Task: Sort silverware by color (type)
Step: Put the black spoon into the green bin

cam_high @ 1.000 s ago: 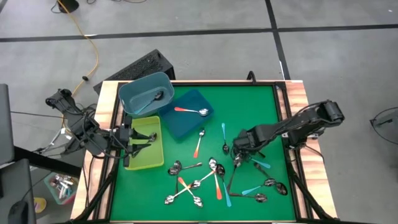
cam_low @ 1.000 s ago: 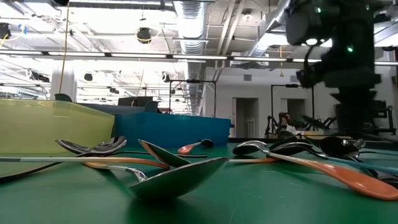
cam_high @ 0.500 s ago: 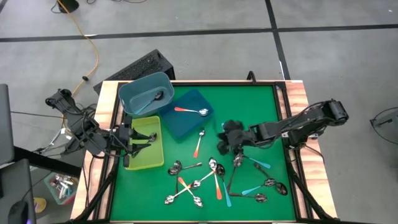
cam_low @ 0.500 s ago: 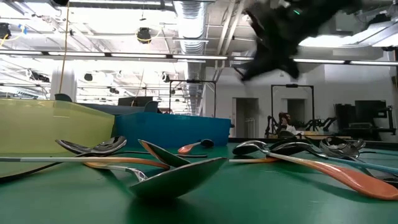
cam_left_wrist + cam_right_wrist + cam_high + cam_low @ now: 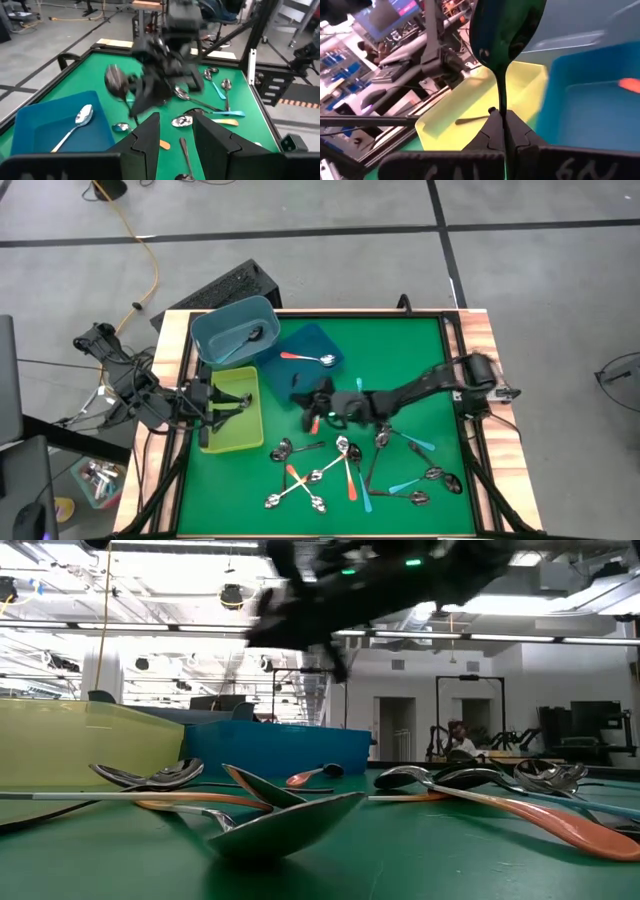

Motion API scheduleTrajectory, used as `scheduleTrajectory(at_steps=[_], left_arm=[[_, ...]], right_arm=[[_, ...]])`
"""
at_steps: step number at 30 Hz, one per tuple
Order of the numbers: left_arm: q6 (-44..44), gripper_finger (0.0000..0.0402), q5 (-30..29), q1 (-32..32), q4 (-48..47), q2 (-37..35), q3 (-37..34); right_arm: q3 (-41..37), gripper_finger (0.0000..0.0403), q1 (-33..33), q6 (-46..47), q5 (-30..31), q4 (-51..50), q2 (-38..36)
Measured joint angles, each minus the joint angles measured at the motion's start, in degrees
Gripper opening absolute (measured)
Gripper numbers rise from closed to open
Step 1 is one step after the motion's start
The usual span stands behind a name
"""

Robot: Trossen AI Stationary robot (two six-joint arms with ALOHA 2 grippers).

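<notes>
Here, dark spoon (image 5: 506, 30) pinched upright in right gripper (image 5: 503, 131), bowl beyond fingertips

The right arm reached long across the table toward nine o'clock, its right gripper (image 5: 318, 412) held above the mat near the centre, fingers (image 5: 496, 131) pinched tight on the thin handle of a dark spoon (image 5: 506, 30). The left arm sat folded at the table's nine o'clock edge, its left gripper (image 5: 232, 402) partly parted
</notes>
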Motion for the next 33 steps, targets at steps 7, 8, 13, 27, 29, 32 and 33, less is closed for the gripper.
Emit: scheduleTrajectory(at_steps=[7, 8, 13, 27, 29, 32, 33], left_arm=[[-0.1, 0.0101, -0.6, 0.0, 0.3, 0.0, 0.0], [-0.1, 0.0101, -0.6, 0.0, 0.3, 0.0, 0.0], [-0.2, 0.0101, -0.6, 0.0, 0.3, 0.0, 0.0], [0.0, 0.0101, -1.0, 0.0, 0.4, 0.0, 0.0], [0.0, 0.0101, -1.0, 0.0, 0.4, 0.0, 0.0], [0.0, 0.0101, -1.0, 0.0, 0.4, 0.0, 0.0], [0.0, 0.0101, -1.0, 0.0, 0.4, 0.0, 0.0]], right_arm=[[21.8, 0.0000, -0.2, -3.2, -7.6, -3.4, 13.5], [25.0, 0.0000, -0.5, -3.2, -8.8, -5.0, 15.2], [40.2, 0.0000, -1.7, -3.1, -11.7, -16.5, 23.4], [55.4, 0.0001, -4.1, 1.5, -15.1, -30.7, 34.0], [55.5, 0.0002, -4.5, 1.4, -14.8, -31.7, 34.0], [55.5, 0.0009, -4.9, 1.4, -15.1, -31.7, 33.9], [55.5, 0.0012, -4.9, 1.4, -15.4, -31.7, 33.9]])
